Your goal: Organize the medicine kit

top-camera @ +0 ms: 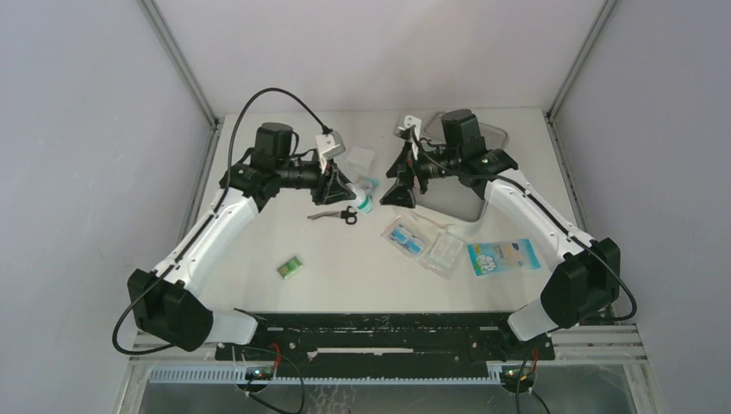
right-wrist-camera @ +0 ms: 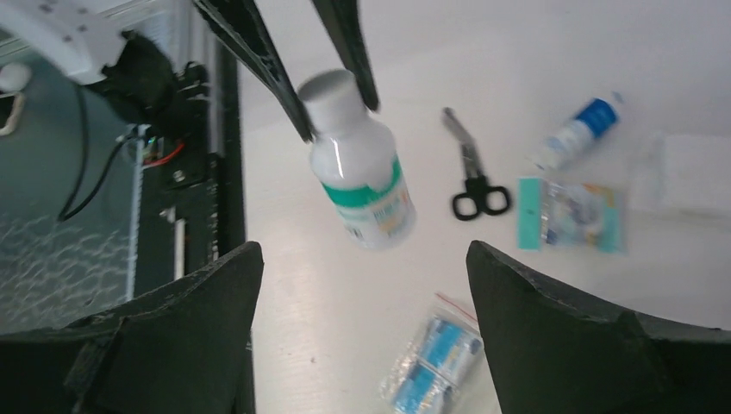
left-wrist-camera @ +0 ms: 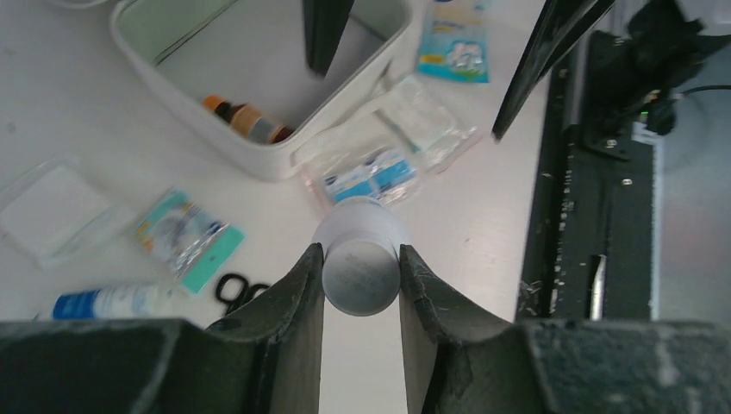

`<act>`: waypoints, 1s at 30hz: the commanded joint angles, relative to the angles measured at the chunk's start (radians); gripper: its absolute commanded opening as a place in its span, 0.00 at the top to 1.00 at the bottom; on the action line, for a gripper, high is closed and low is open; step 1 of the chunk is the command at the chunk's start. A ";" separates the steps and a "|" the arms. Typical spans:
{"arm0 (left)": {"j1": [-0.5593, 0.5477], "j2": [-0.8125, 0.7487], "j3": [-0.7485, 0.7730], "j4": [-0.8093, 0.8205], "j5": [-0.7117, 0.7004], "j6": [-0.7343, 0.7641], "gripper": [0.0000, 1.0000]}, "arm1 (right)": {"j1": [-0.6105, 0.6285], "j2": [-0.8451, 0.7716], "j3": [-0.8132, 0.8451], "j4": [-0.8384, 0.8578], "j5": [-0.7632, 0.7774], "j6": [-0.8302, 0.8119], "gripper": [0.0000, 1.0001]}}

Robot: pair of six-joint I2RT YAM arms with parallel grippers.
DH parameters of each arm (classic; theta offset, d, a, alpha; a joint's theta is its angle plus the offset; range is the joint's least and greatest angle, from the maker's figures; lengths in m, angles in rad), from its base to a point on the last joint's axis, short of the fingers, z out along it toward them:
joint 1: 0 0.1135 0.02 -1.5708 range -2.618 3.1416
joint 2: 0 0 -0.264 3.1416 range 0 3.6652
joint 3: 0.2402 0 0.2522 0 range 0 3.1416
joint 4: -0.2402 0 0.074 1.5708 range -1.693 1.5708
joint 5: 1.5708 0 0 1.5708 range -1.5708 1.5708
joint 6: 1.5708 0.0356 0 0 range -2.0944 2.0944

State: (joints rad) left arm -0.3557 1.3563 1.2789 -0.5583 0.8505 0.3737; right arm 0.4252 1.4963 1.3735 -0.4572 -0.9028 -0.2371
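Twin black-and-white arms on a black rail

The left arm (top-camera: pixel 207 231) and right arm (top-camera: pixel 527 200) share white link shells between bulky black joint housings, bolted to a black base rail (top-camera: pixel 388 332) at the near edge. A thin black cable (top-camera: pixel 274 93) loops over the left one. The left gripper (left-wrist-camera: pixel 360 252) and right gripper (right-wrist-camera: pixel 364 250) have matte black wedge fingers, roughly textured.

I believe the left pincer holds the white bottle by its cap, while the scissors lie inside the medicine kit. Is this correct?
No. The scissors lie on the table, outside the medicine kit; the top external view shows it. The rest is right.
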 commanded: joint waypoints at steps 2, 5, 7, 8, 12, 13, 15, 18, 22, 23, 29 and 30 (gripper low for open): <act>-0.057 -0.046 0.050 0.096 0.126 -0.131 1.00 | 0.068 -0.013 0.007 -0.046 -0.152 -0.087 0.15; -0.067 -0.045 0.046 0.140 0.158 -0.183 1.00 | 0.089 -0.007 0.003 -0.045 -0.155 -0.090 0.19; -0.071 -0.047 0.037 0.162 0.168 -0.203 1.00 | 0.093 0.002 0.002 -0.044 -0.158 -0.089 0.23; -0.073 -0.049 0.032 0.174 0.173 -0.213 1.00 | 0.095 0.006 0.003 -0.045 -0.163 -0.090 0.25; -0.080 -0.054 0.010 0.203 0.190 -0.242 1.00 | 0.105 0.015 0.002 -0.048 -0.175 -0.098 0.33; -0.081 -0.055 0.008 0.204 0.192 -0.242 1.00 | 0.107 0.018 0.003 -0.047 -0.178 -0.098 0.35; -0.083 -0.056 0.005 0.204 0.192 -0.242 1.00 | 0.109 0.023 0.002 -0.041 -0.173 -0.092 0.40; -0.086 -0.057 -0.001 0.209 0.196 -0.246 1.00 | 0.109 0.032 0.002 -0.023 -0.170 -0.071 0.44; -0.089 -0.056 -0.017 0.234 0.199 -0.263 1.00 | 0.110 0.039 0.002 -0.013 -0.184 -0.064 0.45; -0.091 -0.054 -0.019 0.237 0.199 -0.266 1.00 | 0.111 0.040 0.002 -0.012 -0.185 -0.063 0.45; -0.095 -0.048 -0.022 0.245 0.199 -0.274 1.00 | 0.113 0.045 0.002 -0.011 -0.193 -0.052 0.58; -0.095 -0.048 -0.022 0.246 0.197 -0.274 0.99 | 0.112 0.044 0.002 -0.012 -0.192 -0.053 0.61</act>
State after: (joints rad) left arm -0.4412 1.3441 1.2720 -0.3820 1.0100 0.1200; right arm 0.5289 1.5433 1.3727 -0.5079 -1.0615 -0.3012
